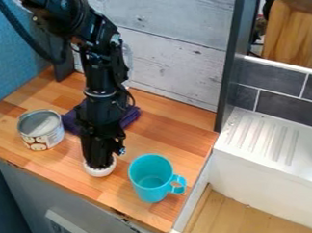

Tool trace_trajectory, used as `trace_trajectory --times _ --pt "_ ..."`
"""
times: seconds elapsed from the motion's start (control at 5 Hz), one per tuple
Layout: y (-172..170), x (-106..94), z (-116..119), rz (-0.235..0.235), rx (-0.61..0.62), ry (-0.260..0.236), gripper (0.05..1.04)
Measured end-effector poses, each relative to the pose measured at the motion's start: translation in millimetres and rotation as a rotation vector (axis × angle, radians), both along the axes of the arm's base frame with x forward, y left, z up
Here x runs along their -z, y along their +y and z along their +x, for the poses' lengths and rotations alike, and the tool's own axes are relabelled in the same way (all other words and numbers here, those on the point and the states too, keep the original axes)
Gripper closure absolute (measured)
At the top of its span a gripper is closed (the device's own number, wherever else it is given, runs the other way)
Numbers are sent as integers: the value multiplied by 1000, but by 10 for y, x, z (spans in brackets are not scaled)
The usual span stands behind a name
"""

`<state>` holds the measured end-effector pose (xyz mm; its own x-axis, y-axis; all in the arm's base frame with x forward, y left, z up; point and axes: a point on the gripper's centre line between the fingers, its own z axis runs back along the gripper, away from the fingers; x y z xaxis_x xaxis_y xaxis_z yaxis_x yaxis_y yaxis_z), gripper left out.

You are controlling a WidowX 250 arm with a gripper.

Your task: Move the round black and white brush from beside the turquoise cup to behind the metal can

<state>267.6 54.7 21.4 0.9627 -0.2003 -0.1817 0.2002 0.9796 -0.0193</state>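
Observation:
The black gripper (100,156) hangs straight down over the left part of the wooden counter, its lower end at a small white round object (99,172). That object's rim shows around the gripper's tip, and the gripper hides most of its top. Right of it stands a turquoise mug (148,186), upright and apart from the gripper, its handle toward the lower right. An open-topped tin can (41,132) with a printed label stands to the left. Behind the gripper lies a dark purple cloth (129,116), partly covered by the arm.
The wooden counter (178,132) ends at a front edge below the mug and white object. A whitewashed plank wall (176,50) rises behind it, with a dark upright post (230,63) at its right. Farther right are a white ridged drainboard (259,136) and grey tiles (287,102).

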Motion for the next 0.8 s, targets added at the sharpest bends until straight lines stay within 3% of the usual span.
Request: trace_trajectory --times 0.2,0.4,0.6,0.8 --pt "47 -149 -66 -57 -31 -2 824" --pt "174 -644 132 -104 -50 -109 824" --pt "507 -944 385 -78 -115 -237 824" --pt "781 -830 554 5 -202 -250 824"
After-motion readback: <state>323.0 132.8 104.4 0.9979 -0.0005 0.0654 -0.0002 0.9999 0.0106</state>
